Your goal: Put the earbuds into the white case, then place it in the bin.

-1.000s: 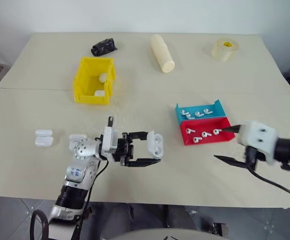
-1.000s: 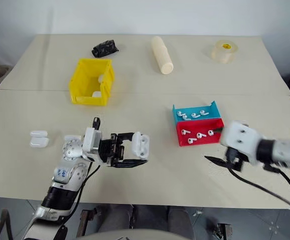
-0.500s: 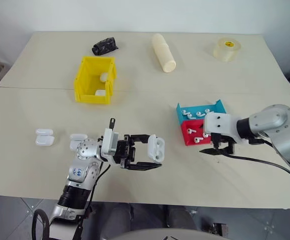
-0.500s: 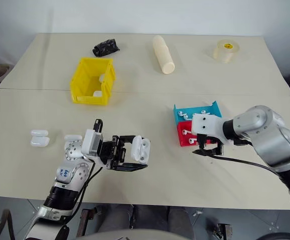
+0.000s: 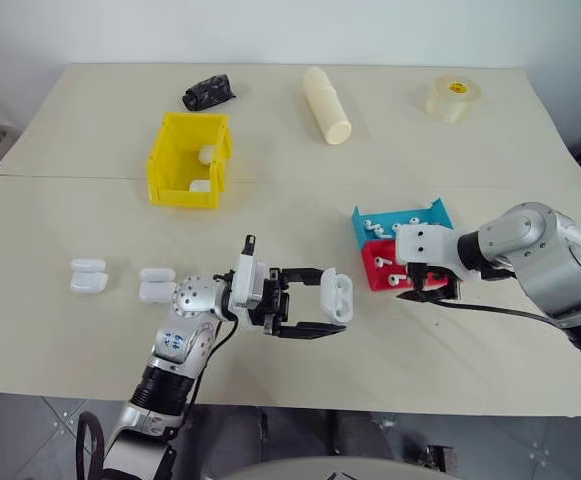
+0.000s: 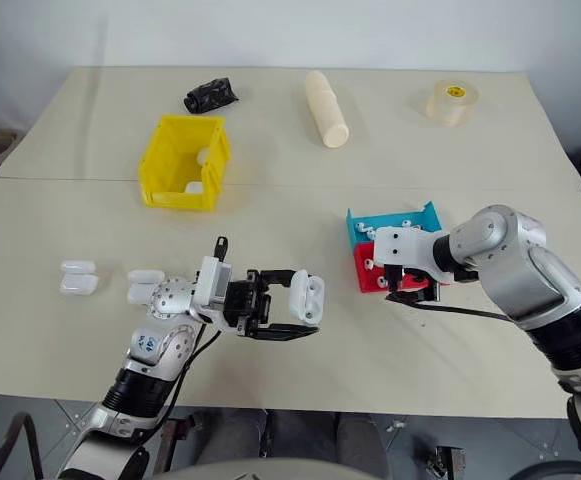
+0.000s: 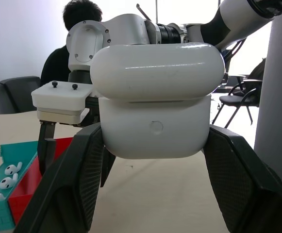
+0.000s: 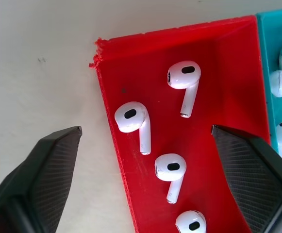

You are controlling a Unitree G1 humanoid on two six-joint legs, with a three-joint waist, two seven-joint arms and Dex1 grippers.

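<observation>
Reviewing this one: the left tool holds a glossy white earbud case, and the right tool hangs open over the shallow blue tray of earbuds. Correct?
Not quite. The left tool does hold the glossy white earbud case, but the right tool hangs open over the shallow red tray, not the blue one, as the right wrist view shows.

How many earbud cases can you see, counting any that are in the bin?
5. One sits in the left gripper. Two lie on the table: at and. Two more are in the yellow bin, at and; others may be hidden.
</observation>
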